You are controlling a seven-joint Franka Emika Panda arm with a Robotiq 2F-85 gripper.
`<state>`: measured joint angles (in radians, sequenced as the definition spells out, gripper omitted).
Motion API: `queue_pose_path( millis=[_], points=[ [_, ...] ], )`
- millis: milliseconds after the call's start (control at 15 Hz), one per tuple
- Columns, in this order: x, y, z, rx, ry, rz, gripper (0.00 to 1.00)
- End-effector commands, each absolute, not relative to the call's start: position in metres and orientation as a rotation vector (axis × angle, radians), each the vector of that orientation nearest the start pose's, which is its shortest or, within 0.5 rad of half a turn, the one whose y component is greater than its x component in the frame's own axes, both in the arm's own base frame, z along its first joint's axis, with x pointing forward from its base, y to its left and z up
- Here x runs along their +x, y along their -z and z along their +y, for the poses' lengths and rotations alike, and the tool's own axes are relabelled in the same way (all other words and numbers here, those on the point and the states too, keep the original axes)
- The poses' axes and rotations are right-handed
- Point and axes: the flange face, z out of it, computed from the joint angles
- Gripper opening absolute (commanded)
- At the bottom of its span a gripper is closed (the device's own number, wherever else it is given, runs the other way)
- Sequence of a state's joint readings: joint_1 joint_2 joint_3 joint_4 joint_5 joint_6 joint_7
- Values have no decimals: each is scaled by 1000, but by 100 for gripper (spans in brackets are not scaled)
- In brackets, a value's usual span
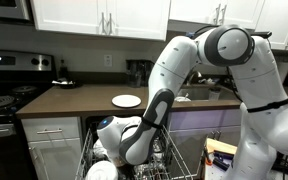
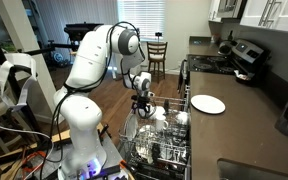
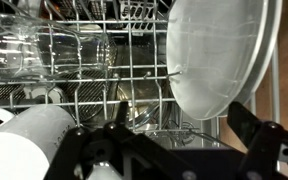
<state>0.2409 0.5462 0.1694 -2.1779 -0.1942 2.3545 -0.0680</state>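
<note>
In the wrist view, a glass (image 3: pixel 29 55) sits at the left of the dishwasher rack (image 3: pixel 94 95); a white plate (image 3: pixel 219 55) stands on edge at the right. The fingers (image 3: pixel 264 135) are apart, just short of the white plate, holding nothing.

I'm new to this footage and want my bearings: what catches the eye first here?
The big white robot arm bends over the open dishwasher rack, with its open gripper hanging just above the dishes. In the wrist view an upright white plate fills the rack's right side, with clear glasses at upper left. A second plate lies flat on the dark counter.
</note>
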Motion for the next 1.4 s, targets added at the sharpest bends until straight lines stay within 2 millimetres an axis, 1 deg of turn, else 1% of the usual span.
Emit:
queue_pose_path(
  millis=[0,400,467,533,600,667,800,933,1000,1067,1267,1333],
  points=[
    [471,-112,204,-3013,-624,-985,100],
    [472,-116,198,-3007,-786,-975,99],
    [472,-116,198,-3003,-814,-973,93],
    [472,-116,197,-2996,-835,-975,94],
    [473,-115,197,-2987,-856,-974,88],
    [473,-115,197,-2981,-873,-973,91],
    [474,-112,196,-2962,-901,-971,93],
    [476,-108,194,-2932,-925,-973,79],
    [477,-106,192,-2909,-936,-976,64],
    [478,-104,191,-2893,-946,-973,56],
    [480,-103,186,-2846,-958,-959,36],
    [482,-105,185,-2835,-956,-955,34]
  ],
)
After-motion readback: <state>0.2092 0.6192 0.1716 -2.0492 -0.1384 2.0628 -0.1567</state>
